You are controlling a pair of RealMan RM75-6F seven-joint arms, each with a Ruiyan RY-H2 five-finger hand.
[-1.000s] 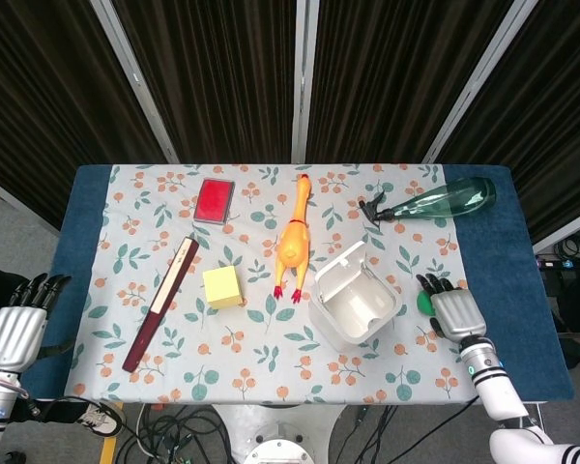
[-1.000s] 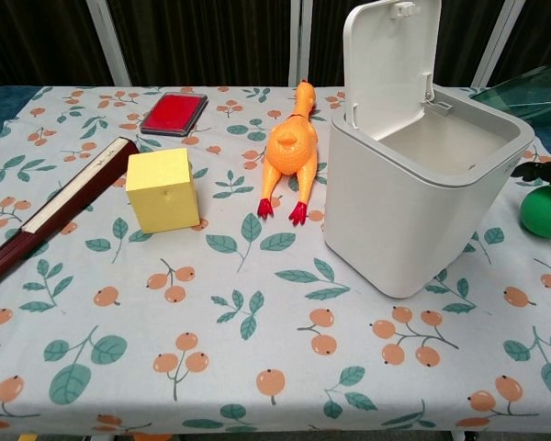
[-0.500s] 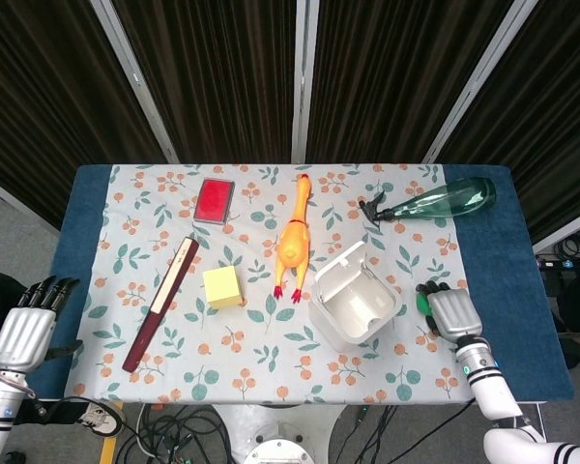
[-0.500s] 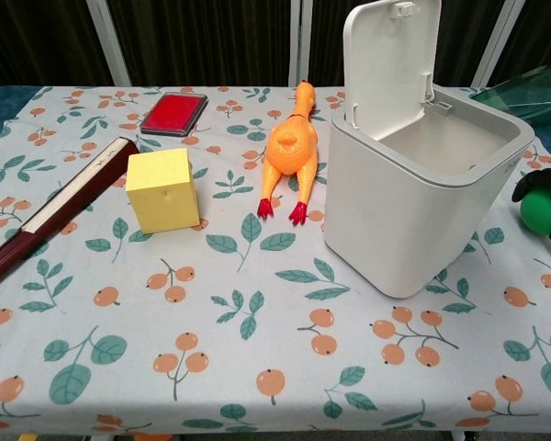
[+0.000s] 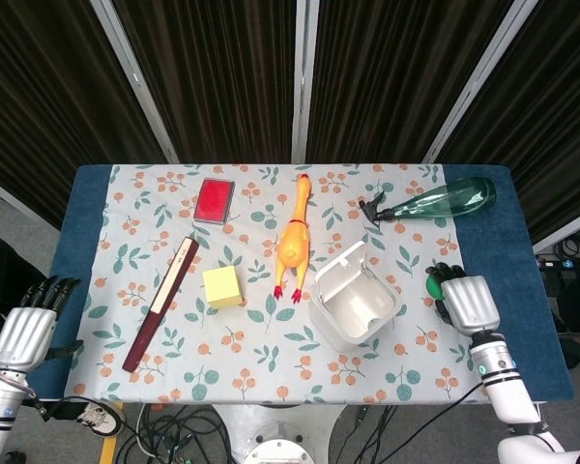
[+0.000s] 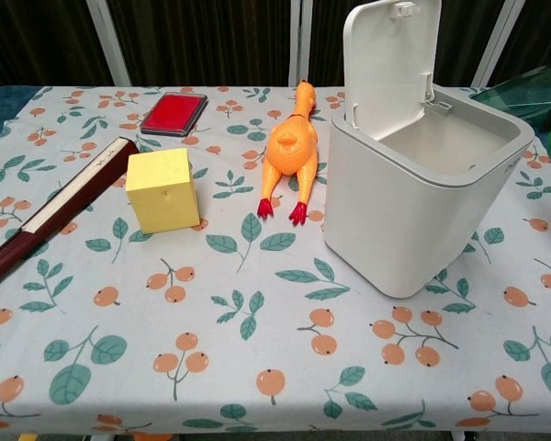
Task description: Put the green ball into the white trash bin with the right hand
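While the right hand [image 5: 467, 303] grips the green ball [image 5: 432, 286] at the right of the frame, just beside the open white trash bin [image 5: 356, 307], the carry step seems underway, next calling for moving leftward over the opening.

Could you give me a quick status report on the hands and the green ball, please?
Right hand holds green ball, lifted beside white trash bin. Bin lid open, nothing blocking. Left hand idle off table edge, holding nothing.
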